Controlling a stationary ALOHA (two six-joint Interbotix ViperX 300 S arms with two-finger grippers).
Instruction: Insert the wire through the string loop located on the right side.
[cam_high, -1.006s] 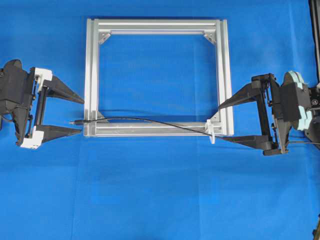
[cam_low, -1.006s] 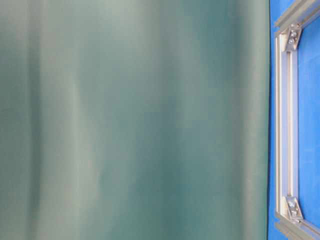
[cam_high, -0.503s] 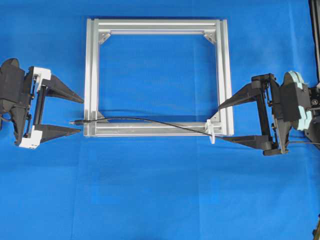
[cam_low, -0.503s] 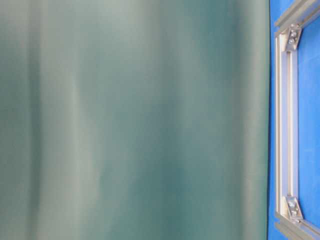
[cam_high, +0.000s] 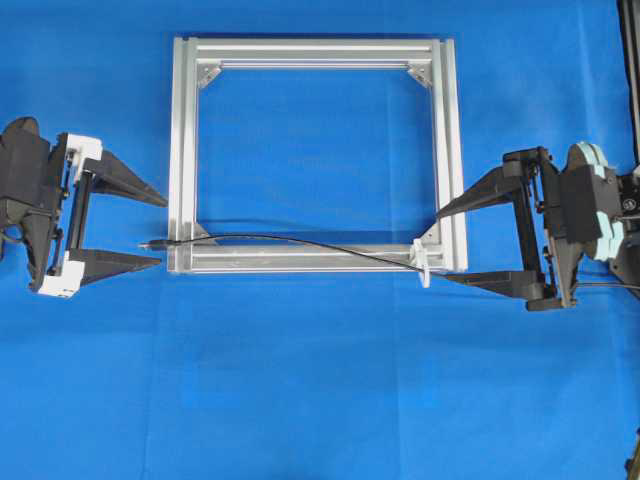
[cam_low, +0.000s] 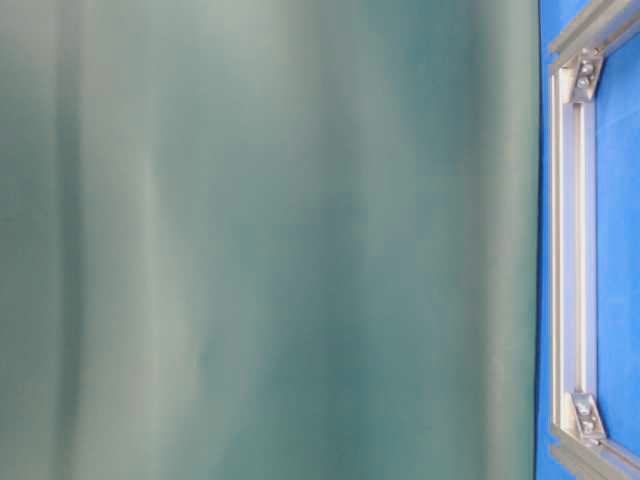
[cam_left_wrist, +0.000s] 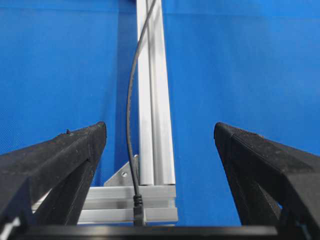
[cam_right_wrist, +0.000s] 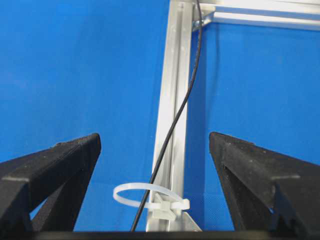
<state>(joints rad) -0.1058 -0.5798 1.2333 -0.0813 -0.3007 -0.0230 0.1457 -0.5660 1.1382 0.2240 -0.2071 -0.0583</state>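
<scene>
Overhead view: a rectangular silver aluminium frame (cam_high: 315, 155) lay on a blue cloth (cam_high: 320, 390). The thin black wire (cam_high: 290, 242) ran along the frame's near bar, its slim metallic plug tip (cam_high: 153, 243) projecting past the left corner. In the right wrist view the wire passed through the small white string loop (cam_right_wrist: 146, 195) tied on the bar at the right corner. The left gripper (cam_high: 160, 232) and the right gripper (cam_high: 441, 246) stood just outside the frame with jaws spread wide, holding nothing. The table-level view was mostly blocked by a blurred grey-green surface (cam_low: 270, 240).
</scene>
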